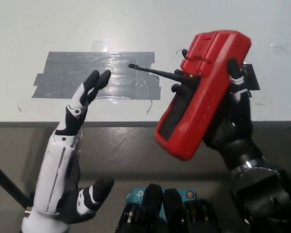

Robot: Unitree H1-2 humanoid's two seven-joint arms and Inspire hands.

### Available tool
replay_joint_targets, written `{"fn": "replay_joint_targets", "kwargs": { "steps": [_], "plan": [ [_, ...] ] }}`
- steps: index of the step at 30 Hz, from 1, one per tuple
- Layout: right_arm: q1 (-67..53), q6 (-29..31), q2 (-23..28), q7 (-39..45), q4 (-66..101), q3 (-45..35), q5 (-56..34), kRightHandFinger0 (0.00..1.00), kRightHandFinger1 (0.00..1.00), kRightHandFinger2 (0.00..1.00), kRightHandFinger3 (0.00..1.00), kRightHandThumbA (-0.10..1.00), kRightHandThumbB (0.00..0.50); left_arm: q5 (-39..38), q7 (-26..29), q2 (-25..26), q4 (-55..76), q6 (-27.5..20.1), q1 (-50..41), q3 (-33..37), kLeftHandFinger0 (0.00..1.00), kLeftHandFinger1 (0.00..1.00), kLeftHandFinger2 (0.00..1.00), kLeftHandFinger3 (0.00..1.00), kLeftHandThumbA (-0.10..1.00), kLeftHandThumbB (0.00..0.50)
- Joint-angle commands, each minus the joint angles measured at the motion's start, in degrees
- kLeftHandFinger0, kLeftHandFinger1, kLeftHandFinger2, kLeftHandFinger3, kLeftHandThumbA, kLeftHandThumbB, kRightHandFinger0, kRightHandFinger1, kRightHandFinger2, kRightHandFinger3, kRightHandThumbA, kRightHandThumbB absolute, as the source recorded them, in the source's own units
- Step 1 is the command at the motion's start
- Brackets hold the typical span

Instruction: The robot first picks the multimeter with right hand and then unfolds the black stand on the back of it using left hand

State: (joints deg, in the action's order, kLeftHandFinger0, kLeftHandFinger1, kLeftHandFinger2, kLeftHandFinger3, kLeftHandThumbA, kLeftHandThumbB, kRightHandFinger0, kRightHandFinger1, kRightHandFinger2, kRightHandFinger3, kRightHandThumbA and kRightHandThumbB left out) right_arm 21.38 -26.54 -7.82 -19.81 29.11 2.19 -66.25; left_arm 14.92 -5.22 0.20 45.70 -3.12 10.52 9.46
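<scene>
Gripping the red multimeter [200, 92], the black right hand [231, 119] holds it raised above the near edge of the white table [48, 24], just right of the grey tape patch [98, 75] stuck to the tabletop. The meter is tilted, its upper end leaning away from the robot, its lower end hanging out past the table edge. The fingers wrap it from behind and from the right side. A thin black strip [153, 72] juts from the meter's upper left toward the tape patch; it is the stand, seen edge-on.

The white left hand [68, 160] is raised in front of the tape patch, fingers spread and holding nothing, well apart from the meter.

Risks, as a judgement: the hold covers only one side of a long, tilted body, so a push from the left hand on the stand could twist the meter in the grip or lever it out, and it would fall past the table edge to the floor. The left fingertips could also catch the meter's body rather than the stand.

No brand, label or writing can be read on the meter. A dark object [250, 77] lies on the table behind it, mostly hidden.
</scene>
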Motion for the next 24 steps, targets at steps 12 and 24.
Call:
{"fn": "replay_joint_targets", "kwargs": {
  "steps": [12, 24],
  "plan": [
    [0.7, 0.9, 4.0, 3.8, 6.6, 1.4, -13.3, 0.0, 0.22, 0.76, 0.85, -0.1, 0.122, 2.6, -0.9, -2.4, 6.4, -2.7, 11.5, -1.0, 1.0, 1.0, 1.0, 1.0, 0.76, 0.23],
    [1.1, 1.1, 4.6, 3.7, 6.7, 2.7, -11.4, 0.0, 0.23, 0.68, 0.75, -0.1, 0.121, 2.3, -0.8, 1.1, -0.3, -10.7, 14.4, 0.3, 1.0, 1.0, 1.0, 1.0, 0.92, 0.415]
  ]
}}
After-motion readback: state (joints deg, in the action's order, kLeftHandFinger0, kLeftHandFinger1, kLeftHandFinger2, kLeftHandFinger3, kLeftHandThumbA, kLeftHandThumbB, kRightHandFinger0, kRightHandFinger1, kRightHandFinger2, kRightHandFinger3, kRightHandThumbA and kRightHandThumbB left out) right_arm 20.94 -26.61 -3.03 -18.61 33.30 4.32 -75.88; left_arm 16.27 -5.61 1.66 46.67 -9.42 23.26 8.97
